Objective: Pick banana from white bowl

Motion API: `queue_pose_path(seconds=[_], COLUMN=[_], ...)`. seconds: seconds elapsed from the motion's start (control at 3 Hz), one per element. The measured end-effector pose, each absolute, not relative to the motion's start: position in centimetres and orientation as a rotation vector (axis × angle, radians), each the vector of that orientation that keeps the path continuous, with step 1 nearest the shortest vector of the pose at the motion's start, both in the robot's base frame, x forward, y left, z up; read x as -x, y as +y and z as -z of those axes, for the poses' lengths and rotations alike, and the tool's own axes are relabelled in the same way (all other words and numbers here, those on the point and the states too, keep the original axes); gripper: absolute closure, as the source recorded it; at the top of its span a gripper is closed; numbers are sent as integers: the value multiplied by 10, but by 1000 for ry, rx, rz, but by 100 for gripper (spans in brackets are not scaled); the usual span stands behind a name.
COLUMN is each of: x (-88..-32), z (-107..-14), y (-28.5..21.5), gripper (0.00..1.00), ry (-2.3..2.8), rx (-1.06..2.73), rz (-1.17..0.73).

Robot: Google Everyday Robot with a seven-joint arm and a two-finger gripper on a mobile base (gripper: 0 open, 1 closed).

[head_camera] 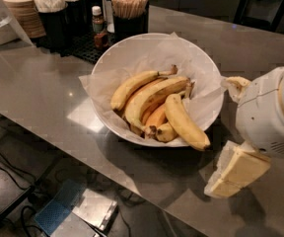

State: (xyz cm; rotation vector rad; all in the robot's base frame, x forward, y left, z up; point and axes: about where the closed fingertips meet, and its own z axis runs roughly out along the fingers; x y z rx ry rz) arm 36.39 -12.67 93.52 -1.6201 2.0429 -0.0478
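Note:
The white bowl (pixel 132 51), lined with crinkled white paper, stands on the grey counter and holds several bananas. The banana (pixel 183 121) is long, thick and bright yellow; it lies at the bowl's right front with its dark tip over the rim. An orange-tinted banana (pixel 156 116) and a short stubby one (pixel 166 131) lie beside it, and two more long bananas lie to the left. My gripper (pixel 234 173), cream-coloured under a white wrist, hangs over the counter to the right of the bowl and just in front of it, apart from the banana. It holds nothing that I can see.
At the back left stand black holders with napkins, a cup of wooden stir sticks (pixel 129 3), a small bottle (pixel 98 19) and a stack of paper cups (pixel 24 8). The counter's front edge runs diagonally at lower left, with cables and a box (pixel 78 212) on the floor below.

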Motion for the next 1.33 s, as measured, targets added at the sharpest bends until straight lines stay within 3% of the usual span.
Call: queue_pose_path(seconds=[1.33], x=[-364], z=[-900], y=[-108], gripper=[0], ry=[2063], rx=[1499], rz=[-30])
